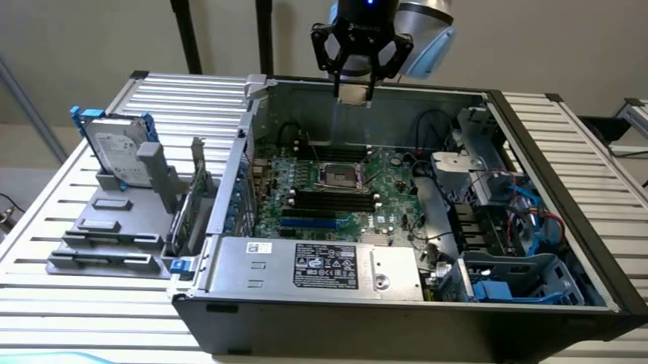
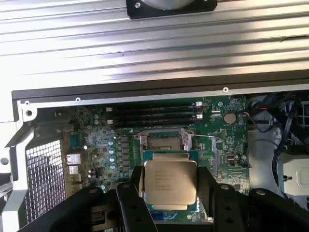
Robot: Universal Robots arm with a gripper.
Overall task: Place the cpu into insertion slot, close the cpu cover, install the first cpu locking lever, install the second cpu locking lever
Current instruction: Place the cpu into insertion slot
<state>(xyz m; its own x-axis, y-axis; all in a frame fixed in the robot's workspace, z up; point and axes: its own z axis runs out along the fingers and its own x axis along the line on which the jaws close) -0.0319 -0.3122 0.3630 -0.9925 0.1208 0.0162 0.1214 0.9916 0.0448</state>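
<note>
Arm (image 1: 426, 26) cut off by the exterior view's top edge, power supply label (image 1: 326, 265) too small to read, cpu (image 2: 170, 181) print blurred, insertion slot (image 2: 164, 141) partly hidden behind it

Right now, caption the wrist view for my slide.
Gripper holds the cpu by its edges over the green motherboard, the insertion slot visible close by.
</note>
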